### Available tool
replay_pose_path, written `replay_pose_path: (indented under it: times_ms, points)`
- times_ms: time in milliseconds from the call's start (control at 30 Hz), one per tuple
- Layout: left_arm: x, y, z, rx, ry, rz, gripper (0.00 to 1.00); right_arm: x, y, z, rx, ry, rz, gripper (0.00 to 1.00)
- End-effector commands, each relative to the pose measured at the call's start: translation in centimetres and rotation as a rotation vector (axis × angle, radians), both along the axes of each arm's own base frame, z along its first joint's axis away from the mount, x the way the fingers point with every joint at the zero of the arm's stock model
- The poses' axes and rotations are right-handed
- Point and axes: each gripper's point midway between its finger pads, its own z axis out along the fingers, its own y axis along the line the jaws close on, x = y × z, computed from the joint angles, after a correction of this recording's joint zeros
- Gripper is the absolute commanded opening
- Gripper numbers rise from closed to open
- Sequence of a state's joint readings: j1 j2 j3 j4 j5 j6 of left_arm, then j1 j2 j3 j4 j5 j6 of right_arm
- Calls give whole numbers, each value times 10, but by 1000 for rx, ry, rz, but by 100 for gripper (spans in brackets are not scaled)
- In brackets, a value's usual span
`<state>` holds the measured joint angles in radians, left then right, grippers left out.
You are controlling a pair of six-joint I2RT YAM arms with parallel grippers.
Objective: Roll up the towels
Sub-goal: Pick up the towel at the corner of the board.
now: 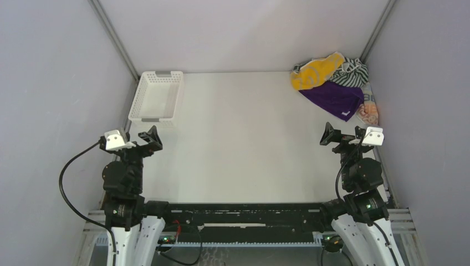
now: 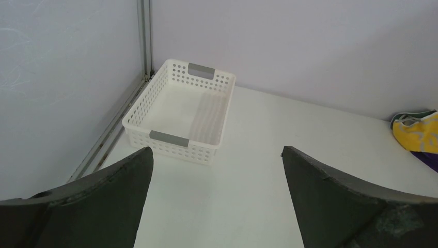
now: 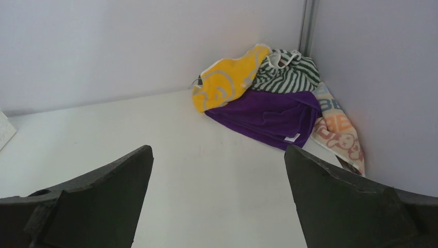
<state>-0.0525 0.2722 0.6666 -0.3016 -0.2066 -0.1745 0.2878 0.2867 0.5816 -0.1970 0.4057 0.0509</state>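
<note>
Towels point(image 3: 274, 98) heaped far corner, well beyond right tool point(image 3: 217, 201).

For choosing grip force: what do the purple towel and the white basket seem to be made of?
The purple towel looks like soft matte cloth, perhaps terry: it lies in limp folds, with a small white label. The white basket looks like rigid moulded plastic, smooth: straight walls with regular rows of holes, grey handle strips.

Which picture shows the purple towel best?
The right wrist view: the purple towel lies close and large there, with most of it showing. The top view shows it small, in the far right corner. The left wrist view catches only a sliver at its right edge.
</note>
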Motion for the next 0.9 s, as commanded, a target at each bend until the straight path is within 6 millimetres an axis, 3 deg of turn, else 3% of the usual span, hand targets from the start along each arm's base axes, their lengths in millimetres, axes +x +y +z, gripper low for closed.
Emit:
replay_pose_path:
  times_ms: [0, 400, 600, 700, 867]
  points:
    - [0, -4, 6, 3, -34, -20, 100, 1, 2, 10, 19, -40, 9, 100]
    - [0, -4, 5, 6, -28, -19, 100, 7, 1, 5, 15, -4, 2, 100]
    - [-3, -8, 1, 28, -13, -39, 100, 19, 14, 7, 56, 68, 54, 100]
    - [-4, -8, -1, 30, -12, -40, 100, 33, 20, 11, 86, 90, 65, 100]
    - [-4, -9, -3, 29, -4, -40, 100, 79, 21, -9, 221, 212, 63, 100]
